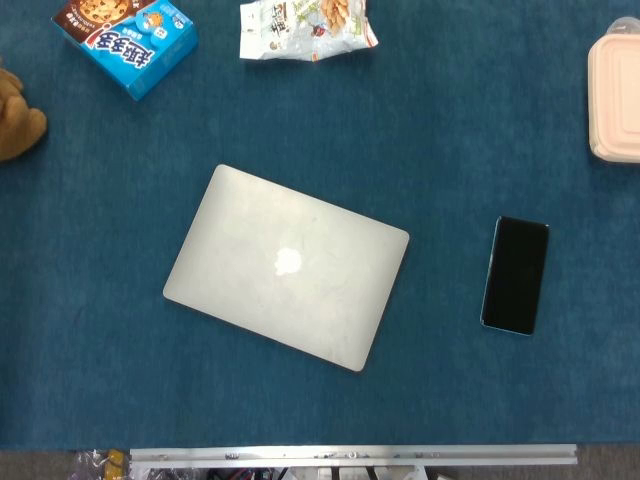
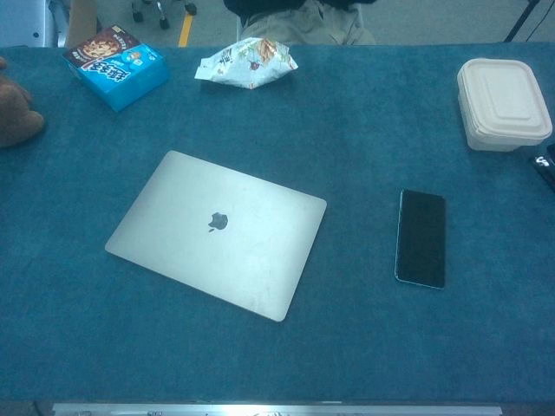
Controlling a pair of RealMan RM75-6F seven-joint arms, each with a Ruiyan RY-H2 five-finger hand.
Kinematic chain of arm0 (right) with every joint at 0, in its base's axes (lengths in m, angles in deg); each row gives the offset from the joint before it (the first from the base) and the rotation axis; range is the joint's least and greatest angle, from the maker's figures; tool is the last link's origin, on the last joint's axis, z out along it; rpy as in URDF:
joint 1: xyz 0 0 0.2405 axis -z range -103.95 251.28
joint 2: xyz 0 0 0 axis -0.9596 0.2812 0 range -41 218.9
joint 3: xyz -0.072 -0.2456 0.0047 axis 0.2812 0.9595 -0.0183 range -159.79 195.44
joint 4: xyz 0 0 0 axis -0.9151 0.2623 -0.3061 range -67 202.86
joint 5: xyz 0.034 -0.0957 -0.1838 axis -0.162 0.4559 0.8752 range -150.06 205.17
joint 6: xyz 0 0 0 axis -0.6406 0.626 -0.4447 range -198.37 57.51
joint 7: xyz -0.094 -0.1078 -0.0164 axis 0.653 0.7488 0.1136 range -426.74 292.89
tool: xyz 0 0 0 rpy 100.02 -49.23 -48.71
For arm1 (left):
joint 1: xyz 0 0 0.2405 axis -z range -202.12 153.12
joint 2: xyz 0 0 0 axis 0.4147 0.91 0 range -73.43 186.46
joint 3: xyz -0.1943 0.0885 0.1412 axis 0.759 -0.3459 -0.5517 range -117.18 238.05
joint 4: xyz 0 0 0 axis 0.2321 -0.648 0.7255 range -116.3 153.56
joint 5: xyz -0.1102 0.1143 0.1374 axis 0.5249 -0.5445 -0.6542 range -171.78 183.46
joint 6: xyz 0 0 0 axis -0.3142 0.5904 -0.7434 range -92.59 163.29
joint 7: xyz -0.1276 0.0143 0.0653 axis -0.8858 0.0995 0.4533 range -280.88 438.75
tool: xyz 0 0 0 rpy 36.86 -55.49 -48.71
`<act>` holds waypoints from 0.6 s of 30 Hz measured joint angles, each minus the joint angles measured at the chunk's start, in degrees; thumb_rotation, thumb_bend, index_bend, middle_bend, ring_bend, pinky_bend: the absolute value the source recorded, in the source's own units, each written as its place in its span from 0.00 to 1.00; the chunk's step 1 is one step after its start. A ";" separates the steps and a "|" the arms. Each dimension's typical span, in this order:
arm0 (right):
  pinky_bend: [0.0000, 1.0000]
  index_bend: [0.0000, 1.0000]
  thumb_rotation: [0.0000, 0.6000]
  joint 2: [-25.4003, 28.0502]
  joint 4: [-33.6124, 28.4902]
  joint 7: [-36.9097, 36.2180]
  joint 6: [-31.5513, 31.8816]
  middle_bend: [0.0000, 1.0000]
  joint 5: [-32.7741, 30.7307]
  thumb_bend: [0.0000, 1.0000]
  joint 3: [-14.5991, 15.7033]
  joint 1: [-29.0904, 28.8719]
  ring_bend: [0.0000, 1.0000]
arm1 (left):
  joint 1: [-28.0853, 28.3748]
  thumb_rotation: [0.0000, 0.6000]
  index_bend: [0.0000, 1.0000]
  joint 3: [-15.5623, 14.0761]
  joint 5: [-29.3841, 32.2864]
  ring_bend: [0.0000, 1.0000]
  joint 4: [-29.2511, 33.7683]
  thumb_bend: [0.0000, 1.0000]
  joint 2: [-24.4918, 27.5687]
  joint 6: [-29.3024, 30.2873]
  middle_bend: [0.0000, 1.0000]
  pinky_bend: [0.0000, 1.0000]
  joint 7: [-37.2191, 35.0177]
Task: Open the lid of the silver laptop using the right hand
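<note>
A: Nearest the camera, right at six o'clock, is the silver laptop (image 1: 287,266), lid flat down, logo up, sitting skewed on the blue tabletop (image 1: 440,160). Nothing is touching it.

B: And no hand anywhere, in either view. Left, right, both out of sight, so released or clenched, I cannot tell.

A: So the opening hasn't begun. Lid fully closed, by my reading.

B: Moving outward: black phone (image 1: 516,274) at three o'clock from the laptop, well apart, face up.

A: Further out at two o'clock, a pale lidded food box (image 2: 503,102). At twelve, a crumpled snack bag (image 2: 247,62). At eleven, a blue biscuit box (image 2: 115,64). And at nine to ten o'clock, on the edge, something brown and furry (image 1: 18,118), cut off by the frame.

B: Risks from here?

A: The skew, first. The opening edge isn't square to the robot, and I can't tell from these views which long side is the hinge. Pick the wrong side and the fingers just scrape.

B: And a thin lid on a light body. One hand lifting, nothing pinning the base, the whole machine could tip up or slide across the cloth.

A: Sliding toward three o'clock means the phone gets shoved. A right hand coming in low from that side could clip it, too.
</note>
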 measured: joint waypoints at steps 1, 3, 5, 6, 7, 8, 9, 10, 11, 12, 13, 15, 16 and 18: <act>0.38 0.30 1.00 0.04 -0.13 0.05 0.10 0.28 0.00 0.16 -0.02 0.04 0.23 | -0.03 1.00 0.28 0.06 0.04 0.23 -0.07 0.34 -0.05 0.08 0.28 0.19 -0.06; 0.38 0.30 1.00 0.11 -0.30 0.12 0.39 0.28 0.06 0.16 -0.05 0.16 0.23 | -0.13 1.00 0.29 0.16 0.03 0.23 -0.18 0.34 -0.17 0.33 0.28 0.19 -0.16; 0.38 0.30 1.00 0.17 -0.37 0.16 0.65 0.28 0.17 0.16 0.01 0.37 0.23 | -0.20 1.00 0.29 0.11 -0.12 0.23 -0.22 0.34 -0.15 0.41 0.28 0.19 -0.18; 0.38 0.30 1.00 0.23 -0.40 0.11 0.75 0.28 0.26 0.16 0.09 0.46 0.23 | -0.26 1.00 0.29 0.04 -0.28 0.23 -0.23 0.34 -0.12 0.46 0.28 0.19 -0.19; 0.38 0.30 1.00 0.26 -0.40 0.07 0.79 0.28 0.29 0.16 0.12 0.51 0.23 | -0.33 1.00 0.29 -0.03 -0.45 0.23 -0.23 0.34 -0.09 0.54 0.28 0.19 -0.23; 0.38 0.30 1.00 0.32 -0.39 -0.03 0.91 0.28 0.37 0.16 0.17 0.60 0.23 | -0.43 1.00 0.29 -0.13 -0.68 0.23 -0.21 0.34 -0.03 0.69 0.28 0.19 -0.31; 0.38 0.30 1.00 0.35 -0.38 -0.12 1.03 0.28 0.41 0.16 0.18 0.66 0.23 | -0.51 1.00 0.29 -0.18 -0.84 0.23 -0.17 0.34 0.01 0.84 0.28 0.19 -0.38; 0.38 0.30 1.00 0.38 -0.38 -0.22 1.15 0.28 0.44 0.16 0.18 0.72 0.23 | -0.60 1.00 0.29 -0.22 -0.95 0.23 -0.11 0.34 0.06 1.00 0.28 0.19 -0.43; 0.38 0.30 1.00 0.44 -0.37 -0.36 1.34 0.28 0.49 0.16 0.16 0.80 0.23 | -0.71 1.00 0.29 -0.25 -1.08 0.23 -0.03 0.34 0.10 1.19 0.28 0.19 -0.45; 0.38 0.30 1.00 0.52 -0.36 -0.45 1.46 0.28 0.54 0.16 0.14 0.84 0.23 | -0.77 1.00 0.29 -0.26 -1.18 0.23 0.00 0.34 0.10 1.31 0.28 0.19 -0.44; 0.38 0.30 1.00 0.60 -0.36 -0.48 1.48 0.28 0.55 0.16 0.11 0.86 0.23 | -0.81 1.00 0.29 -0.28 -1.24 0.23 0.01 0.34 0.09 1.34 0.28 0.19 -0.41; 0.38 0.30 1.00 0.83 -0.52 -0.64 1.42 0.28 0.55 0.16 0.02 0.79 0.23 | -0.78 1.00 0.29 -0.32 -1.21 0.23 0.08 0.34 0.11 1.13 0.28 0.19 -0.34; 0.38 0.30 1.00 0.93 -0.62 -0.79 1.40 0.28 0.60 0.16 -0.06 0.71 0.23 | -0.75 1.00 0.29 -0.35 -1.21 0.23 0.20 0.34 0.17 0.99 0.28 0.19 -0.26; 0.38 0.30 1.00 1.12 -0.80 -1.10 1.37 0.28 0.88 0.16 -0.19 0.50 0.23 | -0.69 1.00 0.29 -0.40 -1.48 0.23 0.49 0.34 0.36 0.94 0.28 0.19 0.01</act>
